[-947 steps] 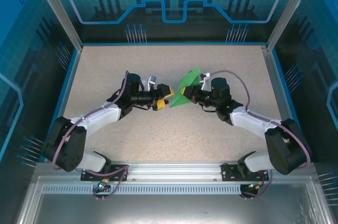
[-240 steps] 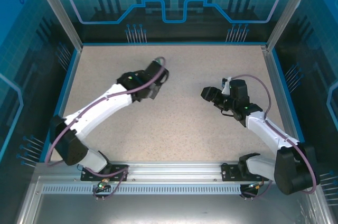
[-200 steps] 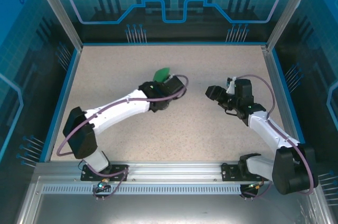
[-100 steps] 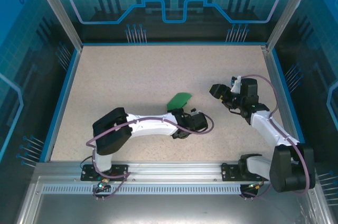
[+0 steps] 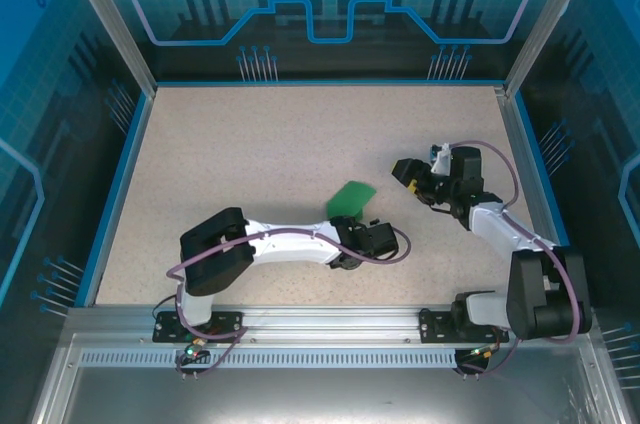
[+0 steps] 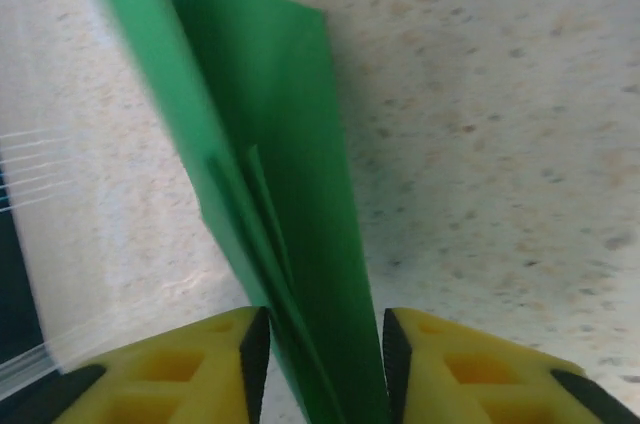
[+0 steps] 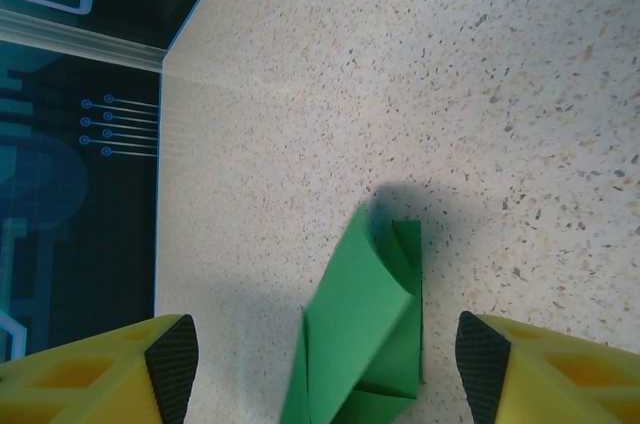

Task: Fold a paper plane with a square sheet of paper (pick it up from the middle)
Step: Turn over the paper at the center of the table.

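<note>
The paper plane (image 5: 350,197) sat a little right of the middle of the speckled tabletop (image 5: 240,144), its green folds tilted up from the surface. The left arm reached across low along the near side. In the wrist view the left pincer (image 6: 325,344) had its yellow pads partly apart, with the tail of the plane standing in the gap between them. The pads did not look pressed onto the paper. The plane's long creases ran away from them over the tabletop. The right pincer (image 7: 322,349) was well to the right of the plane. Its jaws were wide apart and held nothing, and they pointed left toward the plane.
</note>
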{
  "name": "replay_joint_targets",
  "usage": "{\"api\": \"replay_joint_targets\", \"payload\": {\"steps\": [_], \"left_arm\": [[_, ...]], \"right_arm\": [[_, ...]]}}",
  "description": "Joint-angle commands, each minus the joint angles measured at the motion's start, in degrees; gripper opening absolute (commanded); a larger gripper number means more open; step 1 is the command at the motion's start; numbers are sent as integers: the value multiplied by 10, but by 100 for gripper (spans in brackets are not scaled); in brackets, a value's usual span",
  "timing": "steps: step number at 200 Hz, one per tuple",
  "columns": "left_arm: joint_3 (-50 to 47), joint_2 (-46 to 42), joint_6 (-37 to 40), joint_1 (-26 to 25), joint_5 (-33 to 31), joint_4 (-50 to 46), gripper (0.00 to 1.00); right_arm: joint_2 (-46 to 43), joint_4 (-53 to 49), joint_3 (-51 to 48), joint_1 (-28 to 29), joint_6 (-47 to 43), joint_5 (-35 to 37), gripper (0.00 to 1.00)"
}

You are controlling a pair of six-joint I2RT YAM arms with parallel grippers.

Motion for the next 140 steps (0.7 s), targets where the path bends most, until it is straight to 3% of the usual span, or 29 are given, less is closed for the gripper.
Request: {"api": "replay_joint_targets", "payload": {"steps": [1, 33, 75, 108, 140], "left_arm": [[-2, -36, -24, 8, 105, -8, 46], [6, -89, -72, 45, 232, -29, 54], [11, -186, -150, 146, 430, -72, 59], [-14, -216, -225, 239, 517, -71, 58], [-57, -245, -281, 293, 531, -38, 58]], "right_arm": [[8, 6, 8, 15, -2, -18, 71], [11, -7, 11, 42, -7, -2, 68], [7, -33, 10, 95, -9, 32, 63], [-6, -58, 7, 165, -3, 88, 58], [-30, -102, 24, 243, 2, 157, 55]]}}
